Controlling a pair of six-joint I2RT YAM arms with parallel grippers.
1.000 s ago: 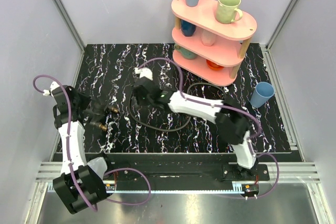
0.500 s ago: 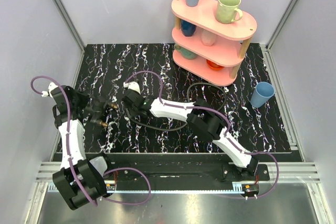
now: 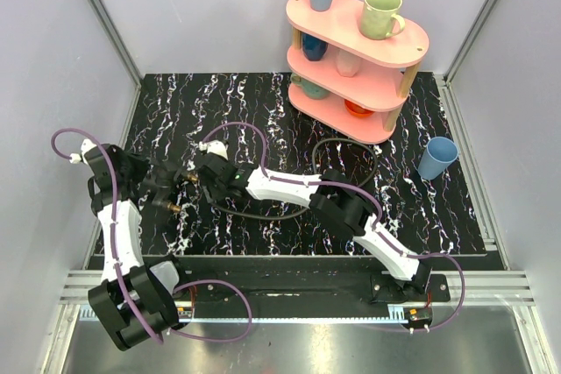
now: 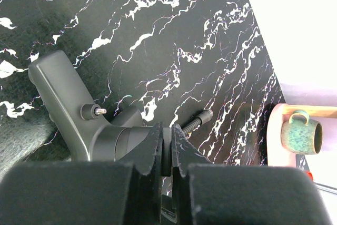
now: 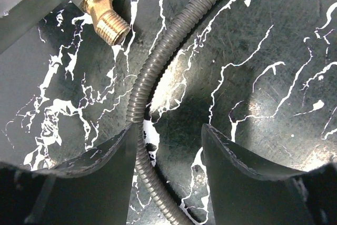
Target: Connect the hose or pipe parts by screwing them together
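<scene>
Reaching across the black marbled mat (image 3: 421, 208), the right arm puts the right gripper (image 3: 213, 172) just beside the left gripper (image 3: 162, 188) in the overhead view. That view shows the thin black hose (image 3: 263, 214) trailing from there along the mat and curling up toward the pink shelf (image 3: 346, 19), with a blue cup (image 3: 436, 158) standing well apart on the right.

The right wrist camera shows that the hose is ribbed and that the right gripper's fingers are spread. The hose lies on the mat between them, hugging one finger (image 5: 89, 177), and a brass threaded fitting (image 5: 108, 22) points toward it from above.

The left wrist camera shows the left gripper's fingers pressed together on the black angular piece (image 4: 63, 104), held over the mat. Beyond it, one hose end (image 4: 197, 121) is visible, along with a green mug (image 4: 299, 134) on the shelf's edge.
</scene>
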